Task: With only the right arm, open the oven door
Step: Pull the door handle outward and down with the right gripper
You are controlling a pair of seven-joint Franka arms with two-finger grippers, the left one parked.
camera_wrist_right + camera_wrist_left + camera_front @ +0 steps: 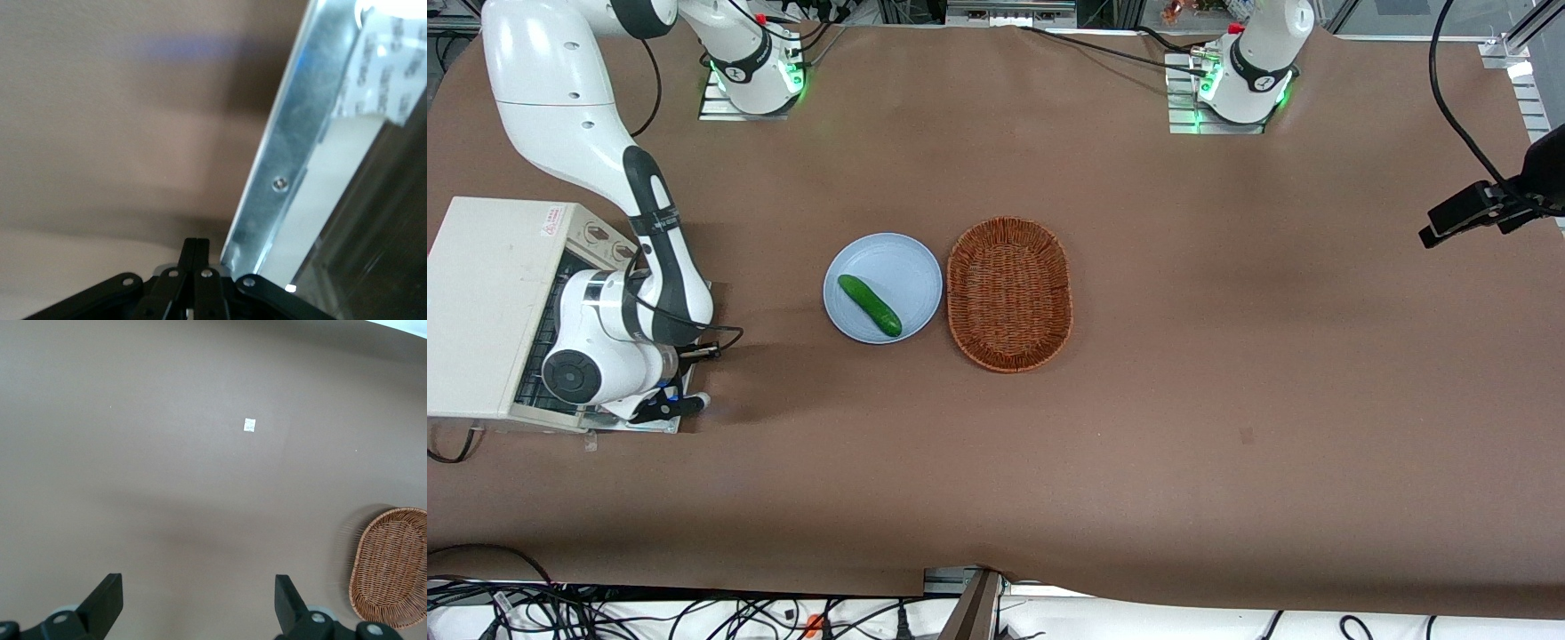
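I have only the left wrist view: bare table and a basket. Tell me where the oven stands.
Observer: The oven sits at the working arm's end of the table.
Operator: Report the door.
Observer: The oven door lies open, folded down; its shiny inner face shows in the right wrist view.
Operator: Give me the gripper.
Observer: The gripper is at the door's outer edge, fingers pressed together.

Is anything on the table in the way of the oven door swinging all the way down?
Nothing visible does. The oven door already lies folded down, with the gripper at its edge; the plate with the cucumber sits well clear.
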